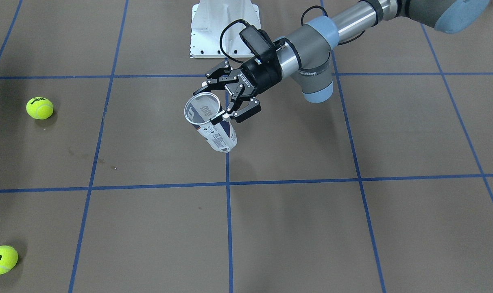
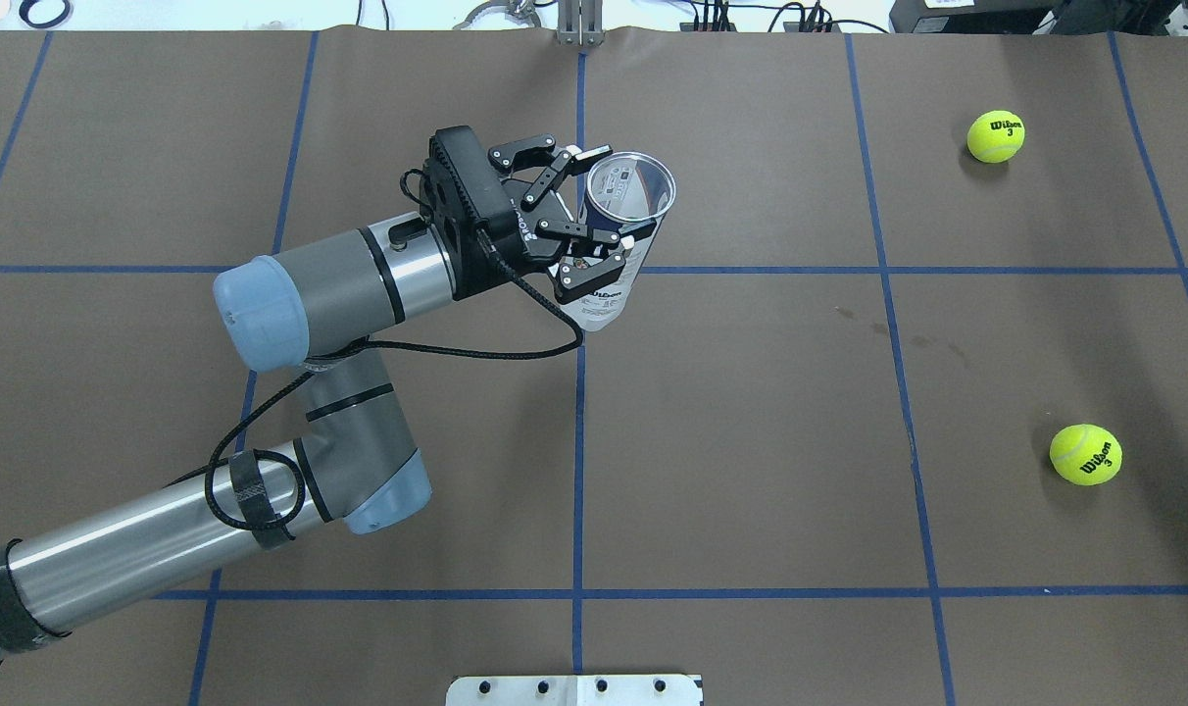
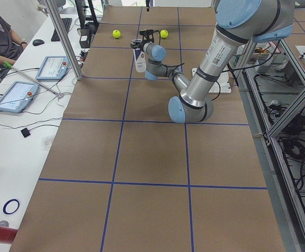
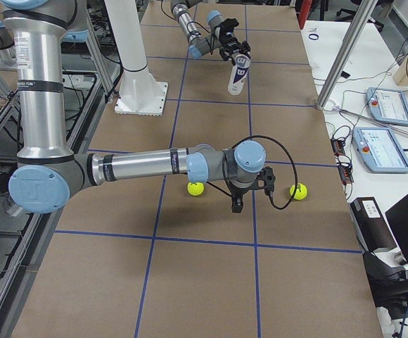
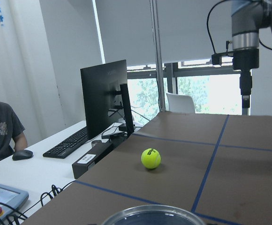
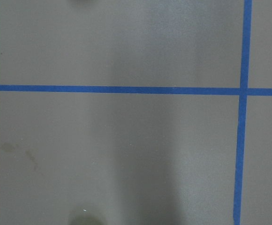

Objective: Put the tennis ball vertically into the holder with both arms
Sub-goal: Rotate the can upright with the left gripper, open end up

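**Holder in my left grip, open table around**

My left gripper point(image 2: 594, 221) is clamping the holder point(image 1: 216, 132) just below its rim, mouth up and slightly tilted, over the table point(image 2: 751, 441). A far ball point(image 2: 995, 135) and a near ball point(image 2: 1085, 454) are lying well apart from it, flanking my right gripper point(image 4: 236, 204), which is open.

Holder point(image 1: 216, 132) looks clear glossy plastic, table point(image 1: 311, 228) matt paper.

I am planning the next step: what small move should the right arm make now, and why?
Probably slide the right pincer over one ball. The left pincer holds the can, mouth up and empty; both balls lie on the table, and the right pincer hangs between them.
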`<act>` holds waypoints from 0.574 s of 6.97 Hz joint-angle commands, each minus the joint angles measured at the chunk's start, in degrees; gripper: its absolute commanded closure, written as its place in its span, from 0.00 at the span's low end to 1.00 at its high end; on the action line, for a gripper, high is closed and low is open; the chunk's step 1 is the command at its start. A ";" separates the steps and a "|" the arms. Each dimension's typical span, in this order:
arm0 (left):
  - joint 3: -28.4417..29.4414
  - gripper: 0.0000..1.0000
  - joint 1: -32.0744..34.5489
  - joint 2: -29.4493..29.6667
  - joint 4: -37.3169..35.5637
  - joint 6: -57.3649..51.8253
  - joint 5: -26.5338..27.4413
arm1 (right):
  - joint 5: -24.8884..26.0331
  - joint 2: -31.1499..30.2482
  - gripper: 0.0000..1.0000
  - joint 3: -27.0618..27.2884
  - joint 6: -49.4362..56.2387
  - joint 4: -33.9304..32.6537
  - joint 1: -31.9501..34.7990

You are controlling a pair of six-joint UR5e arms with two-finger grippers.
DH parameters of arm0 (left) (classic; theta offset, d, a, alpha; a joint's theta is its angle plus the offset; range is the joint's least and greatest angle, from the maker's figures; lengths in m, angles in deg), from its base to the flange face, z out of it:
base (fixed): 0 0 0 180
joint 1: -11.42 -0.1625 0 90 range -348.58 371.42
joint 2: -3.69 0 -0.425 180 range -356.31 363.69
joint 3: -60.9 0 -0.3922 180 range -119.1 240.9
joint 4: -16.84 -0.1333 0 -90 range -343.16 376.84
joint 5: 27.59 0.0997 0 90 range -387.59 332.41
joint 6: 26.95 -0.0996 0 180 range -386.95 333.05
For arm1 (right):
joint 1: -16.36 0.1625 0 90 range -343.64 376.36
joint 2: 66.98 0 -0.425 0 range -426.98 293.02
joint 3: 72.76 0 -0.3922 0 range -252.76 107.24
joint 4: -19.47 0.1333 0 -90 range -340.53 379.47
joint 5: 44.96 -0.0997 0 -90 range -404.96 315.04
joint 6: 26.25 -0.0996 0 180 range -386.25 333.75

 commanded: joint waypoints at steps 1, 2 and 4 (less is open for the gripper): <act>5.58 0.35 -2.08 0.39 12.02 0.94 3.22 | -0.26 -0.59 0.01 0.43 -0.24 4.85 -0.12; 9.27 0.34 -3.23 1.17 16.52 0.77 5.59 | -0.35 -0.77 0.01 0.51 -0.76 6.71 -0.12; 11.05 0.34 -3.59 -0.91 22.93 0.07 5.62 | -0.70 -0.77 0.01 0.69 -1.03 9.60 -1.17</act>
